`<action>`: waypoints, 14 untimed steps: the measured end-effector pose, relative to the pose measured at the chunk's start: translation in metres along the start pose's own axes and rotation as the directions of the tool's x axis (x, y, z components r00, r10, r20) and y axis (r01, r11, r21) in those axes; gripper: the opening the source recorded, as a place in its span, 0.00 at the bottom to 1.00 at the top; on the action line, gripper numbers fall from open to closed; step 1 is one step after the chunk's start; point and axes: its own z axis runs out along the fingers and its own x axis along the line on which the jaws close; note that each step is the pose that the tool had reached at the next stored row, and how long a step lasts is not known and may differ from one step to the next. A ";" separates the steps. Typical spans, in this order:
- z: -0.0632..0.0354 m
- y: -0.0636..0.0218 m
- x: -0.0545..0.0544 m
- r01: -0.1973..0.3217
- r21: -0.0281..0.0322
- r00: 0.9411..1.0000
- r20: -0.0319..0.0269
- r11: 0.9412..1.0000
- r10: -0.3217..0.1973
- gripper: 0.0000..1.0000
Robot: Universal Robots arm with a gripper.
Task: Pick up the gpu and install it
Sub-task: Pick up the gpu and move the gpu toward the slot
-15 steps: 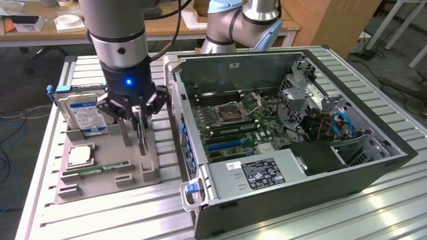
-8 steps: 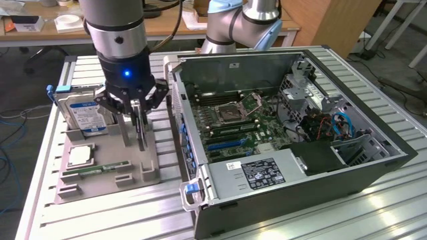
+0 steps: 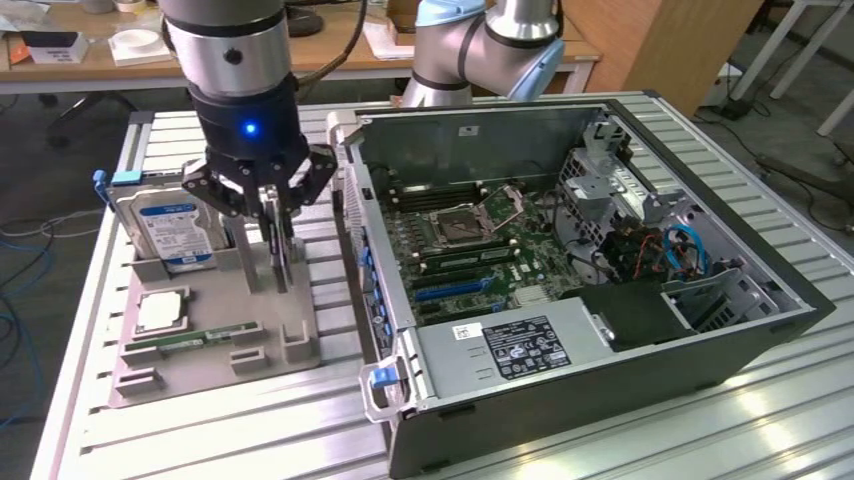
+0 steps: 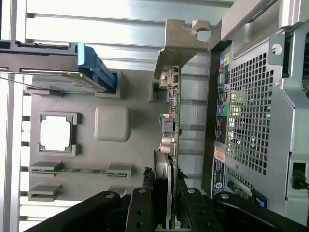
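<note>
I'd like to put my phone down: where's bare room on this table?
Bare table below the tray and below the case in the exterior view. Crowded: the gap between tray and case, with the pincer at the gpu.

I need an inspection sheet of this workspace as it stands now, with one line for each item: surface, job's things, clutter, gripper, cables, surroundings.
Surface: slotted aluminium table, carrying a gray parts holder and an open computer case.
Job's things: the gpu hangs in the gripper above the holder, on the side nearest the case.
Clutter: hard drive upright; processor chip and RAM stick lying in the holder.
Gripper: gripper is down over the gpu's top edge; it grips the gpu.
Cables: blue cables inside the case; floor cables beside the table.
Surroundings: second robot arm and wooden desk behind.
</note>
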 end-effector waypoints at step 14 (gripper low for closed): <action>-0.0448 0.0020 -0.001 0.000 0.000 1.000 0.000 1.000 0.000 0.27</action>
